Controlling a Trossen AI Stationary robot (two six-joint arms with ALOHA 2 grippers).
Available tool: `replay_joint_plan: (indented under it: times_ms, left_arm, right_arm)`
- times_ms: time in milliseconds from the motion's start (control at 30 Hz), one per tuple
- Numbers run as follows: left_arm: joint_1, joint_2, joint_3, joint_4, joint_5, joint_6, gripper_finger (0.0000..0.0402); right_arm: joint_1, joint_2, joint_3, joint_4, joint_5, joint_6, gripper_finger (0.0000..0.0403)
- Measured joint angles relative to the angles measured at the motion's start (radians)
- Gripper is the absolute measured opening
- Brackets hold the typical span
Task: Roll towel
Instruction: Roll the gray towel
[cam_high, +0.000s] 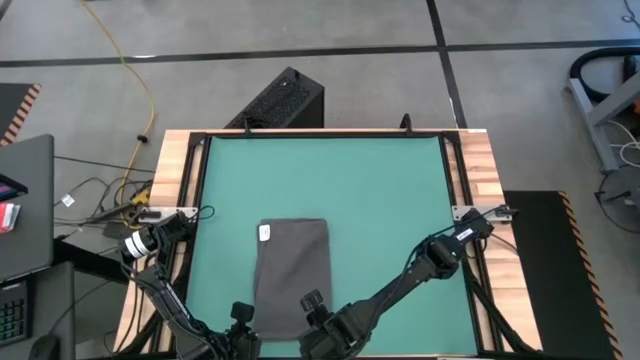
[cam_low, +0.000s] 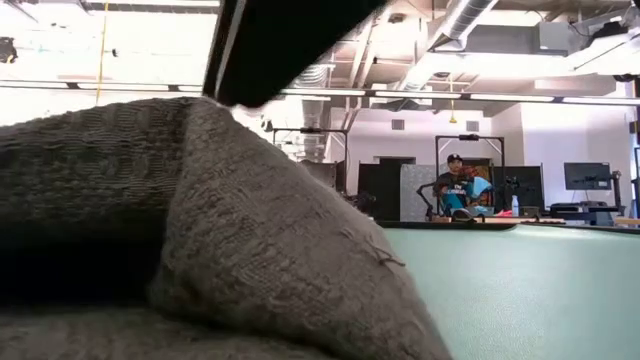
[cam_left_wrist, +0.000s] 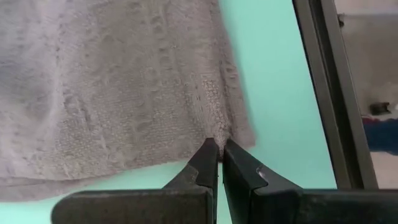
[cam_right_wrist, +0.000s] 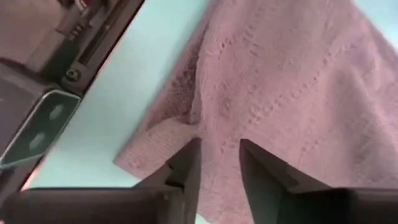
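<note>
The dark grey towel (cam_high: 293, 268) lies lengthwise on the green tabletop (cam_high: 380, 190), with its white label (cam_high: 265, 233) at the far left corner. My left gripper (cam_high: 243, 322) is shut on the towel's near edge (cam_left_wrist: 214, 144). My right gripper (cam_high: 315, 306) hovers open over the near right part of the towel (cam_right_wrist: 219, 152), with cloth showing in the gap between its fingers. I cannot tell whether they touch it. In the low view the towel (cam_low: 200, 250) rises in a hump close to the camera. My left gripper pinches the towel's hemmed near edge (cam_left_wrist: 216, 132) between its two fingertips, close to a corner (cam_left_wrist: 247, 138). The fingers slant down from the left side. The cloth puckers slightly at the tips, and the rest of the towel lies spread beyond them.
Black rails (cam_high: 455, 170) and wooden strips (cam_high: 490, 170) border the green tabletop. Bare green surface stretches to the far side and to the right of the towel. A black box (cam_high: 283, 100) stands on the floor past the far edge. A person (cam_low: 458, 190) sits far off in the room.
</note>
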Motion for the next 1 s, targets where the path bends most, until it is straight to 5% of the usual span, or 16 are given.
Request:
replay_joint_plan:
  times_ms: [267, 433, 567, 800, 1000]
  left_arm:
    - [0.000, -0.001, 0.000, 0.027, -0.076, 0.003, 0.0000]
    - [-0.002, -0.001, 0.000, 0.055, -0.092, -0.022, 0.0000]
    - [-0.005, -0.001, 0.000, 0.076, -0.096, 0.010, 0.0000]
    - [-0.007, -0.001, 0.000, 0.078, -0.132, -0.011, 0.0000]
    - [-0.007, -0.001, 0.000, 0.075, -0.154, -0.011, 0.0000]
  right_arm:
    - [0.072, -0.065, 0.002, -0.106, 0.049, 0.175, 0.0176]
    - [0.165, -0.063, 0.001, -0.295, 0.199, 0.419, 0.0175]
    - [0.225, -0.058, 0.001, -0.211, 0.402, 0.492, 0.0177]
    - [0.186, 0.001, -0.018, -0.098, 0.439, 0.486, 0.0176]
    - [0.146, 0.014, -0.130, -0.109, 0.581, 0.499, 0.0170]
